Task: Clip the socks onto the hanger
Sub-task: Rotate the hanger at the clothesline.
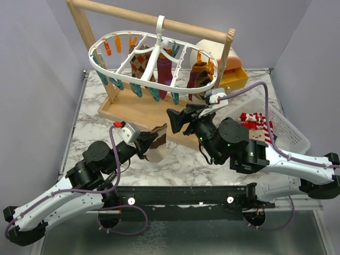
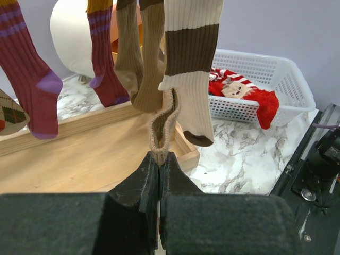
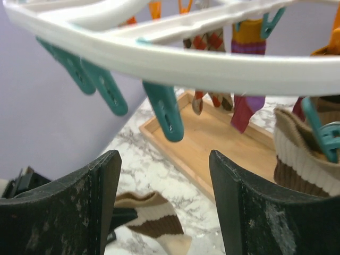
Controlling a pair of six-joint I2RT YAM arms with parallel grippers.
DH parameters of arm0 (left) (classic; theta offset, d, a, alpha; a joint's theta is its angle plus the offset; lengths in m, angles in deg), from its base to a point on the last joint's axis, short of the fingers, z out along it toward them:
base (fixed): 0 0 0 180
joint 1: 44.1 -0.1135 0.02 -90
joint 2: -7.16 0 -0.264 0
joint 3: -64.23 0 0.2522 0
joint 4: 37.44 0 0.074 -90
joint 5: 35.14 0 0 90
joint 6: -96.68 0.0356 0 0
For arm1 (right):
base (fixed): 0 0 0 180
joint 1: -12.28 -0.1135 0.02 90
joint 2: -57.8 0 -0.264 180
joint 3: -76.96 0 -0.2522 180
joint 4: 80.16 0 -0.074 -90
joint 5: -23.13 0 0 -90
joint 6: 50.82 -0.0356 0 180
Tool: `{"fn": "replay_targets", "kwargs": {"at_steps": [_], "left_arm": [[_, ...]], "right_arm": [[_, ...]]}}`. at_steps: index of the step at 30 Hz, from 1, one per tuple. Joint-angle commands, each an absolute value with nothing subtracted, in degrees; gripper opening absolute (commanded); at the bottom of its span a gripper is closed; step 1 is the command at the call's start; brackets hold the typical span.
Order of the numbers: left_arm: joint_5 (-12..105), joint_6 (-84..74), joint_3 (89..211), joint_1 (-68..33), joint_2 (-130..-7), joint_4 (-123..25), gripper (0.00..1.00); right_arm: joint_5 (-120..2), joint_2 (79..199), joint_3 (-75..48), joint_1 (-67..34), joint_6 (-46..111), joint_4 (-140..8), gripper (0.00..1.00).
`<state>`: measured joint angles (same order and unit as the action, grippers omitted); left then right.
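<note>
Top view first: the hanger (image 1: 94, 59) hangs off the wooden rack (image 1: 133, 15) at the back of the worktop (image 1: 180, 159), with an argyle sock (image 1: 141, 64), a maroon sock (image 1: 163, 71) and a brown sock (image 1: 199, 79) dangling from it. The left gripper (image 1: 147, 142) is pinched tight on a tan sock (image 1: 158, 146) with brown bands, holding it up just in front of the rack's tray (image 1: 133, 109), lower than the hanger's near rim. The right gripper (image 1: 175, 121) has its jaws spread wide with nothing in them, close under that near rim by the teal clips (image 1: 154, 94). Off to the right is a basket (image 1: 289, 133) with a red-and-white sock (image 1: 255, 121) inside. Left wrist view: the left gripper (image 2: 159, 159) is closed on a folded bit of the tan sock (image 2: 162, 125), which sticks up above the tray (image 2: 79, 154). Right behind it hang a banded sock (image 2: 191, 64), the brown sock (image 2: 141, 64) and the maroon sock (image 2: 32, 79), with the basket (image 2: 287, 69) further back. Right wrist view: the right gripper (image 3: 164, 196) is wide open, and one teal clip (image 3: 166, 111) hangs from the hanger (image 3: 186, 61) just above the gap. The tan sock (image 3: 151, 220) shows low down between the fingers (image 3: 101, 202), and the banded sock (image 3: 297, 159) is at the right with another clip at its cuff.
</note>
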<state>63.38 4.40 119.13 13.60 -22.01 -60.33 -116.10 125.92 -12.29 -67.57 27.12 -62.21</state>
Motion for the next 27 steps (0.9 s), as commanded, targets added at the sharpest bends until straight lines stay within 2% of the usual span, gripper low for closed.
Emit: {"fn": "replay_targets", "kwargs": {"at_steps": [1, 12, 23, 27], "left_arm": [[65.0, 4.9, 119.8, 13.4, -21.9, -58.9, 0.0], [64.5, 4.8, 119.0, 13.4, -23.0, -56.7, 0.0], [63.6, 5.7, 118.8, 13.4, -24.2, -54.5, 0.0], [63.3, 6.0, 119.1, 13.4, -24.5, -53.7, 0.0]], "right_arm": [[-125.0, 126.6, -10.1, -68.0, 30.8, -71.9, 0.72], [-127.4, 133.9, -3.6, -68.0, 37.7, -78.2, 0.68], [-133.3, 135.4, -2.3, -67.7, 42.7, -79.3, 0.46], [-133.8, 133.8, -3.8, -67.7, 42.7, -79.4, 0.43]]}}
